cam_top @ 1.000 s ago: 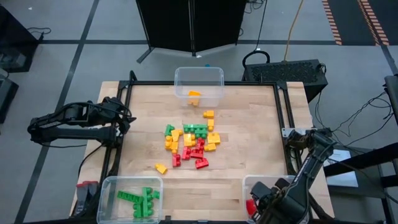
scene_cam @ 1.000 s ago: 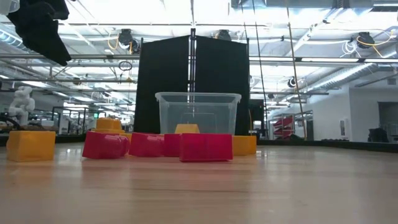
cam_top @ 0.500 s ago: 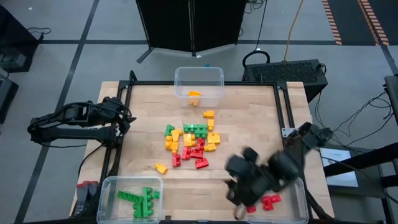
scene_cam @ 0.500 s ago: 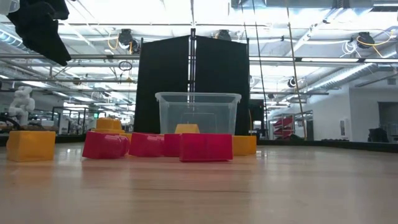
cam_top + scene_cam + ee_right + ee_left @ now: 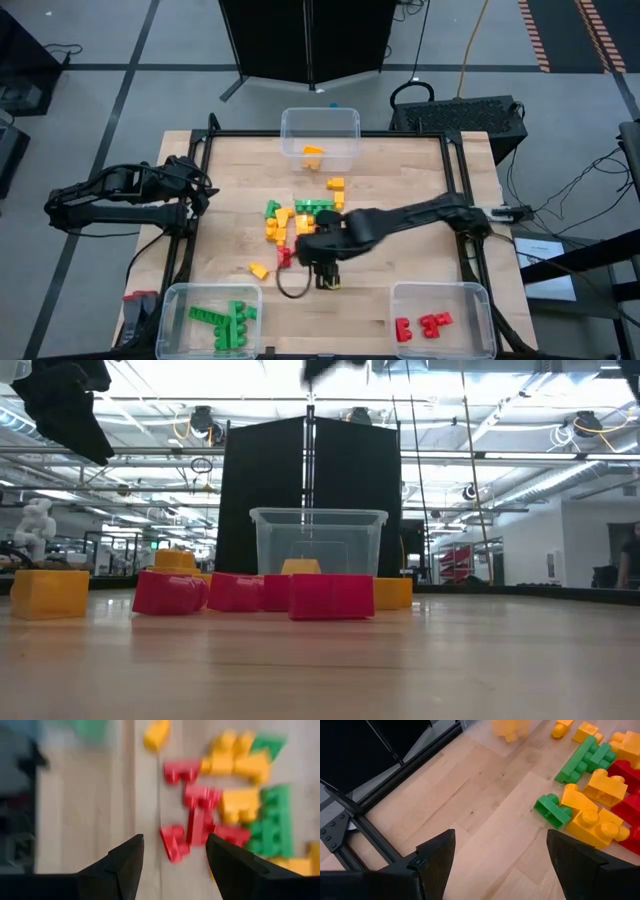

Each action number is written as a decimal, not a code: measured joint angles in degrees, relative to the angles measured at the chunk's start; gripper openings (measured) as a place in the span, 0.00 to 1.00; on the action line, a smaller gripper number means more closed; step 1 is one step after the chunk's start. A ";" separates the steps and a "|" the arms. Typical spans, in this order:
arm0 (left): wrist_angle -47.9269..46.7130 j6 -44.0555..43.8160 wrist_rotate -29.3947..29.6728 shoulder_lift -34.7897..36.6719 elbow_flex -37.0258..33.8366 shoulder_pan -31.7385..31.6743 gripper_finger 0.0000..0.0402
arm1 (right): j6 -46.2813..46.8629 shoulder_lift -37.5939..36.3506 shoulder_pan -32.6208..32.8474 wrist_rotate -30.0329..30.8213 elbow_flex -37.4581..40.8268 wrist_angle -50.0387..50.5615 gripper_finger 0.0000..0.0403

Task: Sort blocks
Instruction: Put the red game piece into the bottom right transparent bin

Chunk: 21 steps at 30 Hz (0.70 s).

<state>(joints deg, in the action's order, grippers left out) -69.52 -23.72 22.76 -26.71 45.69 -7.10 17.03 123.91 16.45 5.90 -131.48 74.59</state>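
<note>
Blocks (image 5: 308, 232) mid-table, right gripper (image 5: 172, 857) swung from red bin (image 5: 442, 318) (fingers apart, empty), left fingers (image 5: 437, 855) apart.

blocks (image 5: 305, 228) mid-table, bins (image 5: 320, 138) at far and near edges

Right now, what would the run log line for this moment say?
phase: reaching for next block | right gripper: open, empty, over red blocks in centre pile | left gripper: open, waiting at table's left edge | red bin: holds red blocks

No text, label or number is readable.
</note>
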 joint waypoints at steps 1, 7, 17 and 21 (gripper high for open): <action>-0.01 0.02 0.00 0.01 0.00 0.01 0.72 | -0.80 1.41 -0.69 -1.87 0.02 1.35 0.51; -0.23 0.04 0.00 -0.01 0.00 -0.02 0.72 | -6.69 7.66 -2.97 -6.17 0.05 4.61 0.53; -0.48 0.08 0.00 0.00 0.00 -0.02 0.72 | -10.21 13.17 -2.97 -6.28 0.05 4.09 0.75; -0.46 0.10 0.00 0.01 0.00 0.01 0.72 | -10.88 14.17 -2.99 -6.31 0.04 2.48 0.79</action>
<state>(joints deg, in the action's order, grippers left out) -69.97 -23.62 22.76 -26.70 45.69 -7.09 6.15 138.08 13.45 -0.40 -131.44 77.07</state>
